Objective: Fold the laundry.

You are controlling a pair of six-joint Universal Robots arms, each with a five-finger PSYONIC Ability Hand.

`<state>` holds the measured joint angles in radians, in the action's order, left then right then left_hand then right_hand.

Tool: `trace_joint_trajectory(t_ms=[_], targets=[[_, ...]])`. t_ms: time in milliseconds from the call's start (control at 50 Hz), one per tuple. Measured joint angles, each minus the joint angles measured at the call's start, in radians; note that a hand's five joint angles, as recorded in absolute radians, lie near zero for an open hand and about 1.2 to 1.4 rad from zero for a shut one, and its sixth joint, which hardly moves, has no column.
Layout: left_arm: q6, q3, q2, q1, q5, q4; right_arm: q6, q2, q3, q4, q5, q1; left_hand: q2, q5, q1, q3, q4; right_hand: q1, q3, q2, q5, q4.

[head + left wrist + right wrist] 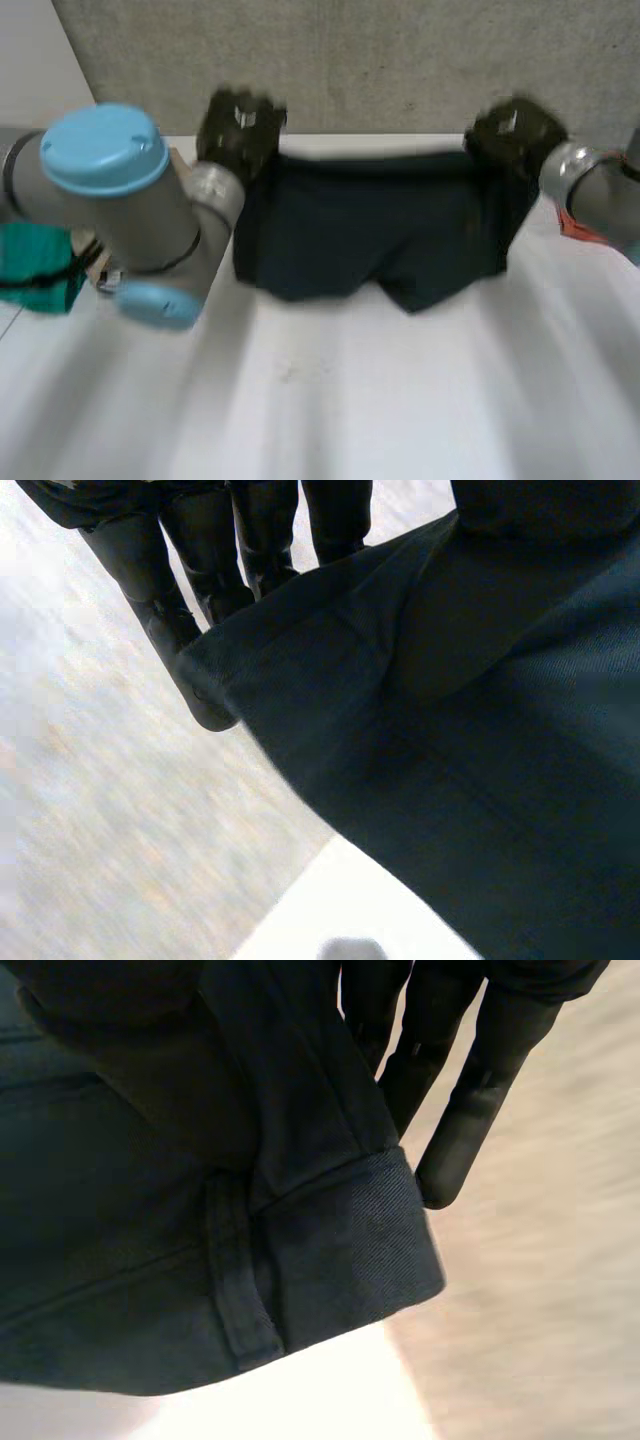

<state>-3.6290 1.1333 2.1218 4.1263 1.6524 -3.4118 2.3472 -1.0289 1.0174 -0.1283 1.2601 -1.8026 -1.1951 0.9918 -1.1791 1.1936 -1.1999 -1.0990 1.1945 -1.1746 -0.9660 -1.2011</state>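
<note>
The dark shorts (370,225) are stretched out above the far middle of the white bench (350,400). Their waistband runs along the far edge, and the two legs point toward the near side with a notch between them. The cloth is lifted at its two far corners, while the leg ends hang in the air above the bench. The left robot hand (240,130) is at the far left corner of the shorts. In its wrist view its straight fingers (150,590) pass behind the cloth and the thumb lies on the front, so the corner is pinched between them. The right robot hand (512,135) is at the far right corner. There its fingers (470,1120) run behind a stitched band with a belt loop and the thumb is on the other face, pinching the cloth the same way. A teal cloth (40,265) lies at the left edge of the bench, partly behind the left arm (130,200). Something orange-red (580,228) peeks out by the right arm, too small to identify. A grey wall (400,60) stands beyond the far edge.
</note>
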Motion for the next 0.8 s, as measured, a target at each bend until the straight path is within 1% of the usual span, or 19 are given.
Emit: trace_joint_trajectory(t_ms=[60, 140, 160, 180, 200, 240, 300, 440, 480, 520, 600, 640, 720, 800], targets=[[-0.057, -0.134, 0.043, 0.005, -0.003, -0.129, 0.013, 0.022, -0.063, 0.261, 0.034, -0.004, 0.0, 0.0, 0.0, 0.0, 0.0, 0.0, 0.0, 0.0, 0.0, 0.0], [-0.131, -0.259, 0.055, 0.012, -0.02, -0.38, 0.061, 0.014, -0.103, 0.64, 0.063, -0.019, 0.0, 0.0, 0.0, 0.0, 0.0, 0.0, 0.0, 0.0, 0.0, 0.0], [-0.136, -0.266, 0.054, 0.013, -0.023, -0.403, 0.067, 0.012, -0.104, 0.67, 0.065, -0.02, 0.0, 0.0, 0.0, 0.0, 0.0, 0.0, 0.0, 0.0, 0.0, 0.0], [-0.149, -0.284, 0.046, 0.017, -0.032, -0.475, 0.091, 0.004, -0.108, 0.756, 0.069, -0.024, 0.0, 0.0, 0.0, 0.0, 0.0, 0.0, 0.0, 0.0, -0.001, 0.0], [-0.157, -0.294, 0.036, 0.02, -0.04, -0.527, 0.111, -0.003, -0.111, 0.807, 0.07, -0.027, 0.0, 0.0, 0.0, 0.0, 0.0, 0.0, 0.0, 0.0, -0.006, 0.0], [-0.16, -0.294, 0.022, 0.025, -0.05, -0.573, 0.144, -0.011, -0.113, 0.845, 0.07, -0.029, 0.0, 0.0, 0.0, 0.0, 0.0, 0.0, 0.0, 0.0, -0.011, 0.0], [-0.155, -0.271, 0.007, 0.028, -0.058, -0.585, 0.177, -0.016, -0.112, 0.83, 0.068, -0.03, 0.0, 0.0, 0.0, 0.0, 0.0, 0.0, 0.0, 0.0, -0.011, 0.0], [-0.117, -0.096, -0.004, 0.034, -0.061, -0.522, 0.206, 0.012, -0.077, 0.648, 0.051, -0.036, 0.0, 0.0, 0.0, 0.0, 0.0, 0.0, 0.0, 0.0, -0.011, 0.0], [-0.112, -0.041, -0.001, 0.036, -0.06, -0.51, 0.205, 0.031, -0.058, 0.606, 0.039, -0.037, 0.0, 0.0, 0.0, 0.0, 0.0, 0.0, 0.0, 0.0, -0.011, 0.0], [-0.107, 0.042, 0.014, 0.037, -0.055, -0.491, 0.203, 0.069, -0.027, 0.556, 0.02, -0.038, 0.0, 0.0, 0.0, 0.0, 0.0, 0.0, 0.0, 0.0, -0.015, -0.001], [-0.106, 0.142, 0.056, 0.036, -0.044, -0.451, 0.193, 0.151, 0.019, 0.468, -0.008, -0.042, 0.0, 0.0, 0.0, 0.0, 0.0, 0.0, 0.0, -0.005, -0.016, -0.001], [-0.108, 0.193, 0.089, 0.03, -0.034, -0.405, 0.179, 0.21, 0.04, 0.4, -0.019, -0.051, 0.0, 0.0, 0.0, 0.0, 0.0, 0.0, 0.0, -0.005, -0.016, -0.001], [-0.11, 0.248, 0.123, 0.014, -0.014, -0.302, 0.137, 0.271, 0.064, 0.287, -0.023, -0.072, 0.0, 0.001, 0.0, 0.0, 0.0, 0.0, 0.001, -0.005, -0.016, -0.001], [-0.109, 0.288, 0.107, -0.001, 0.01, -0.179, 0.099, 0.246, 0.099, 0.196, -0.02, -0.084, 0.0, 0.006, 0.0, 0.0, 0.0, 0.0, 0.002, -0.005, -0.021, -0.001]])
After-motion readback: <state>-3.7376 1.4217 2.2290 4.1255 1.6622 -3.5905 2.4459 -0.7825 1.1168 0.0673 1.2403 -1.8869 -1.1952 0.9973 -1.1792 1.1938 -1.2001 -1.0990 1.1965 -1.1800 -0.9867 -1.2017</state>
